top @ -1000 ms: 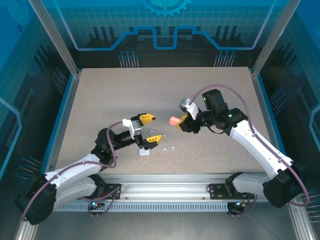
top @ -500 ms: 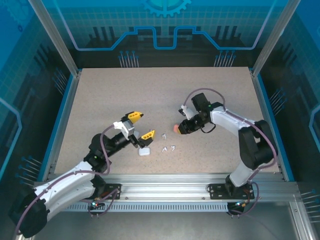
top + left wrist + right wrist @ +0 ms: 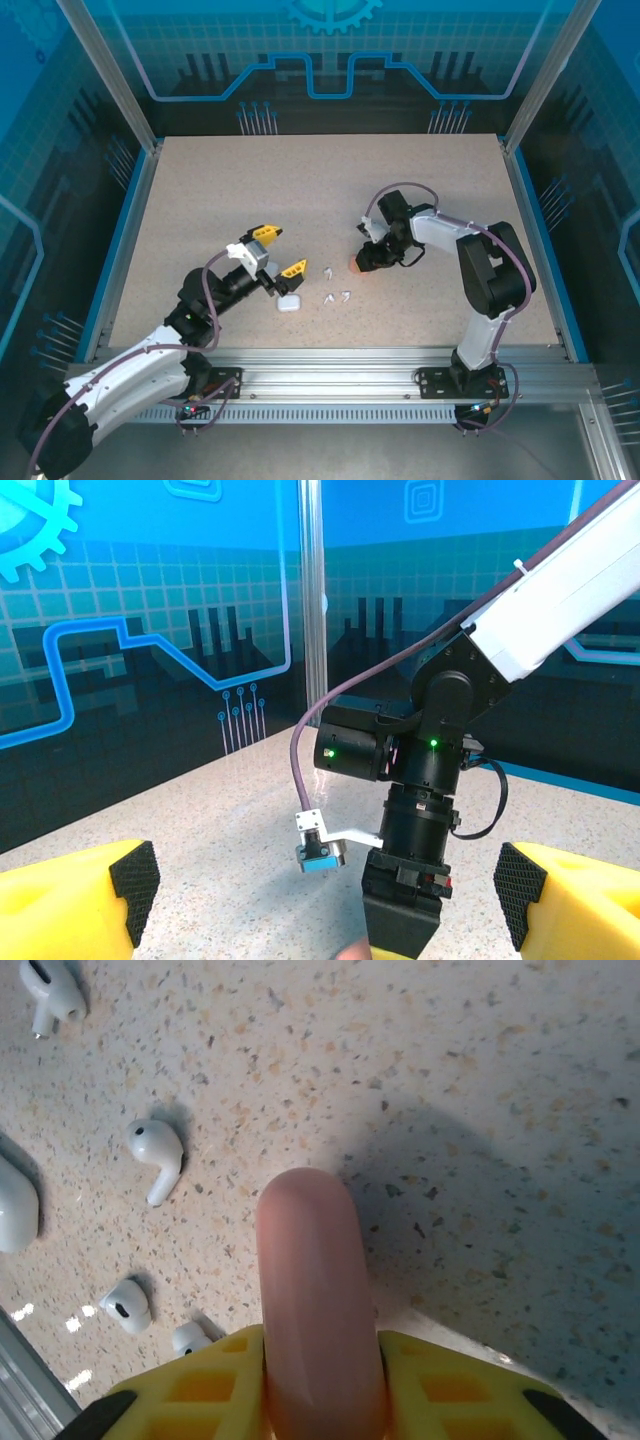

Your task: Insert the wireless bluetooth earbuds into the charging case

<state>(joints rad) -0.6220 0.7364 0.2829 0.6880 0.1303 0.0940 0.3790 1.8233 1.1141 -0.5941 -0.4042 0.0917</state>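
A pink charging case (image 3: pixel 305 1250) stands on edge between the yellow fingers of my right gripper (image 3: pixel 320 1345), which is shut on it low over the table; from above the case (image 3: pixel 356 266) peeks out at the right gripper (image 3: pixel 365 260). Several white earbuds (image 3: pixel 160 1155) lie loose to its left, seen from above as small white specks (image 3: pixel 328 297). A white case (image 3: pixel 288 304) rests on the table just below my left gripper (image 3: pixel 279 251), which stands open with nothing in it. In the left wrist view the left gripper (image 3: pixel 327 880) faces the right arm (image 3: pixel 420 820).
The speckled tabletop (image 3: pixel 300 190) is bounded by blue walls and aluminium posts (image 3: pixel 515 130). Another earbud (image 3: pixel 55 990) lies toward the far left of the right wrist view. A rail (image 3: pixel 330 360) runs along the near edge.
The right arm has folded in and come down, bringing the pink case from mid-air to the table by the earbuds. The left gripper shifted a little left, high above the table, then slowed to a drift.
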